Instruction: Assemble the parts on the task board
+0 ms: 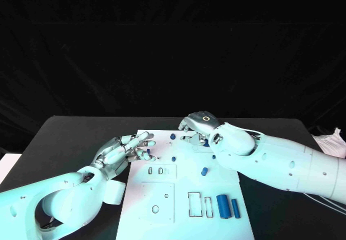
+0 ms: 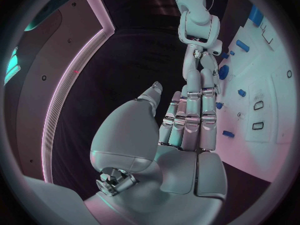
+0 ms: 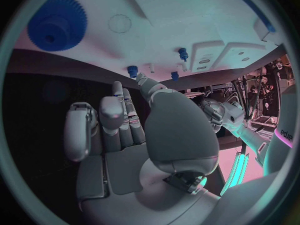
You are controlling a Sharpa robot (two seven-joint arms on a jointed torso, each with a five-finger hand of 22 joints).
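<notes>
We saw the black desk (image 1: 65,135) carrying the white board (image 1: 184,200) at its middle. The right arm (image 1: 288,162) reached in over the board's far end, and the left arm (image 1: 58,200) reached in along the board's left side. The left hand (image 1: 126,150) hovered over the board's left edge, fingers straight and close together, holding nothing. The right hand (image 1: 198,125) hovered over the far edge, fingers curled downward; we couldn't tell if it held a piece. A blue gear (image 3: 57,22) sat on the board near the right hand. Two long blue bars (image 1: 228,206) lay side by side at the near right. Small blue pegs (image 1: 204,172) were scattered mid-board.
</notes>
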